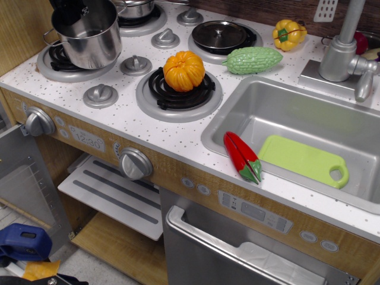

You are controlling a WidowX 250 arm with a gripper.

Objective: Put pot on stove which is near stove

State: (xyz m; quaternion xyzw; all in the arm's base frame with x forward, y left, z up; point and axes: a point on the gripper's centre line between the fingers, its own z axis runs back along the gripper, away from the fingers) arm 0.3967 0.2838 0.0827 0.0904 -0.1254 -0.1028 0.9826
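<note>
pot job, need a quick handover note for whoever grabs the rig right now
Pincer: black, at the top left, at the rim of the steel pot; it is clamped.
Pot: over the front-left burner, slightly tilted; not clear whether it rests on the coil or is just above it.
Done: pot brought to that burner.
Left: settle it flat on the coil, release, back the arm away.
Note: the pumpkin occupies the next front burner.
</note>
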